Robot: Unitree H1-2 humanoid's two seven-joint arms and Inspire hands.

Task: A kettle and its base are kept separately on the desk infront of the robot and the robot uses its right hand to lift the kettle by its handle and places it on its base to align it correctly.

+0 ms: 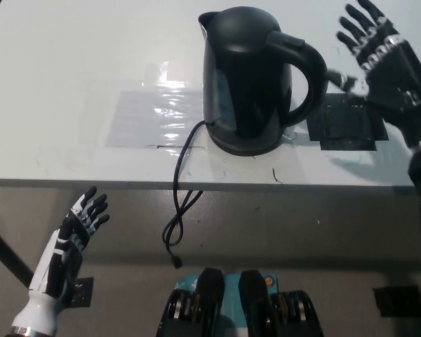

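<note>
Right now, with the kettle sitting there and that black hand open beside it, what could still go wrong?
1. The cord hangs off the table edge in a loop; a tug there might drag the base and kettle.
2. The right hand is open close to the handle, so a stray sweep could knock the tall kettle.
3. From this steep view I cannot tell whether the kettle sits fully seated; it might rest crooked.
The left hand is open, below the table edge.

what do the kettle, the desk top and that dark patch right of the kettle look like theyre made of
Kettle: likely black plastic, semi-gloss, with soft highlights on its lid and side. Desk top: smooth white laminate or painted board, matte with faint scuffs. Dark patch: seemingly strips of black tape, flat and dull.
</note>
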